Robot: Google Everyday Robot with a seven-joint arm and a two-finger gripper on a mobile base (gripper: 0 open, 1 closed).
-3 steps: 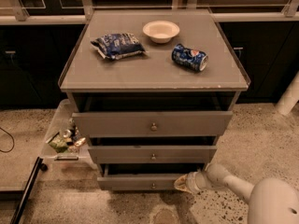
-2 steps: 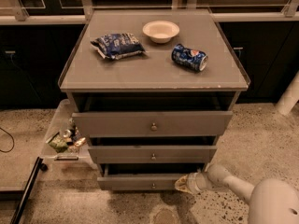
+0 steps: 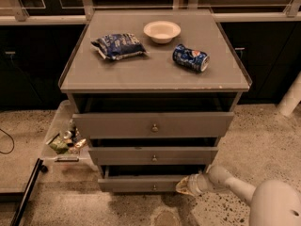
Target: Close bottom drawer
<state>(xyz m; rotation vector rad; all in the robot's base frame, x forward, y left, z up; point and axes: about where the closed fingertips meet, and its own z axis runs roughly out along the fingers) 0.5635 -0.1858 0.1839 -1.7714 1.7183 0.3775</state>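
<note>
Grey wood makes up the bench (image 3: 155, 76), a chest of three drawers standing on a speckled floor (image 3: 263, 131). The bottom drawer (image 3: 136, 183) sits lowest and has the narrowest front. Its long axis runs left to right, and its face and small round knob (image 3: 154, 188) point toward the near side. It stands pulled out a little, with a dark gap showing above its front. The gripper (image 3: 187, 185) is low at the near right, right against the right end of that front, with the pale arm (image 3: 235, 185) trailing off to the right. Whether the gripper is clenched or released I cannot tell. The middle drawer (image 3: 153, 155) and top drawer (image 3: 188, 125) also stand partly out. On top lie a blue snack bag (image 3: 117, 46), a white bowl (image 3: 162, 31) and a blue can (image 3: 190, 58) on its side.
</note>
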